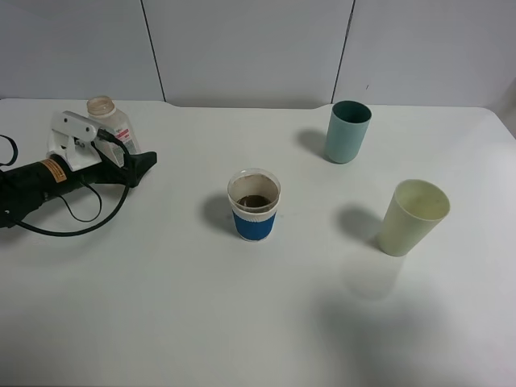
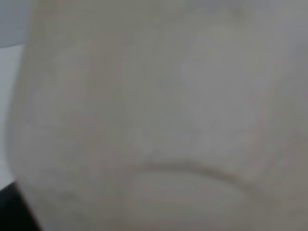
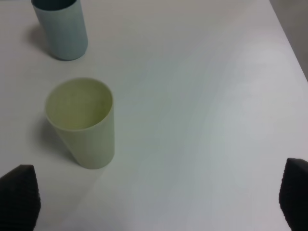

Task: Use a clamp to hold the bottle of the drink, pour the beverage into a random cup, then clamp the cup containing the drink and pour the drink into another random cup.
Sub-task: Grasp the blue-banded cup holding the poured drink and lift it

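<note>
Exterior high view: 1 blue-sleeved cup (image 1: 254, 206), mid-worktop (image 1: 242, 339), dark drink inside. Probably paper: light, crushable, spills if tilted; best taken at the sleeve, gently. 1 teal cup (image 1: 347, 131) and 1 pale green cup (image 1: 413, 218) to its right. 1 bottle (image 1: 111, 125) far to its left, at the left hand (image 1: 133, 161); grip cannot be told. Right hand (image 3: 156, 202): released, holding nothing.

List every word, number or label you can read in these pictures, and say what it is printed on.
No text can be read here.
Label on the bottle, red and white print: too small to read.
Yellow sticker on the left arm: too small to read.
Blue-sleeved cup, teal cup, pale green cup: no print showing.
</note>
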{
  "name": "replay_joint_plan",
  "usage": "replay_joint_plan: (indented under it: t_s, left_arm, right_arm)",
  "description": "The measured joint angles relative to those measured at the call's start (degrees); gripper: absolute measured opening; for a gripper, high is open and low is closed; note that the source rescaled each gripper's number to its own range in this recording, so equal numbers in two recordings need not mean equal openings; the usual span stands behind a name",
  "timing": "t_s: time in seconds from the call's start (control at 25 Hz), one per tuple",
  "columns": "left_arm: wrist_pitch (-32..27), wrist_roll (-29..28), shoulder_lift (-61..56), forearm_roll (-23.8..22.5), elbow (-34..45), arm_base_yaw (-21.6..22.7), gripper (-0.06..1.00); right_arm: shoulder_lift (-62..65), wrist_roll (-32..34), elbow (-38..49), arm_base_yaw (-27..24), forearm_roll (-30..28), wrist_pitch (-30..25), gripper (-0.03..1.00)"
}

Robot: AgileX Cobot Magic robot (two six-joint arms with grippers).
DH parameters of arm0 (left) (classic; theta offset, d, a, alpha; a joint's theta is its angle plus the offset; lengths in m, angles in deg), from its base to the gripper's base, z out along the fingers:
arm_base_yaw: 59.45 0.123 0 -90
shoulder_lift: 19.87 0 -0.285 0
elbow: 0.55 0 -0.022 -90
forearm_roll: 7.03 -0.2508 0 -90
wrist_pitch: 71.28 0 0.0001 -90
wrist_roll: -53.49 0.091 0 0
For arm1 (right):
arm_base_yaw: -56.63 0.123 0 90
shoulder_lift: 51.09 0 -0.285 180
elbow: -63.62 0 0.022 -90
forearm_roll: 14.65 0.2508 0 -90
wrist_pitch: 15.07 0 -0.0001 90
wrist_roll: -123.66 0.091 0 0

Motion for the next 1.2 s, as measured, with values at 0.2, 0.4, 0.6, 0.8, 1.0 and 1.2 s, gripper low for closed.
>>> replay_joint_plan:
  t_s: [0.2,0.4,0.6,0.8,1.0,1.2]
  left_arm:
    - [-0.26,-0.39,-5.07,0.47,3.46,0.0,0.99]
    - [-0.26,1.5,-13.19,3.87,11.87,0.0,0.99]
    - [-0.26,3.56,-24.33,8.43,20.94,0.0,0.99]
    - [-2.83,2.83,-38.07,13.53,26.65,0.0,0.99]
    - [-15.05,-1.45,-54.09,18.46,26.79,-1.93,1.0]
    - [-26.39,-1.52,-69.53,22.68,24.78,-3.79,1.0]
  right_arm:
    - [0.0,0.0,0.0,0.0,0.0,0.0,1.0]
    - [0.0,0.0,0.0,0.0,0.0,0.0,1.0]
    - [0.0,0.0,0.0,0.0,0.0,0.0,1.0]
    - [0.0,0.0,0.0,0.0,0.0,0.0,1.0]
    - [0.0,0.0,0.0,0.0,0.0,0.0,1.0]
    - [0.0,0.0,0.0,0.0,0.0,0.0,1.0]
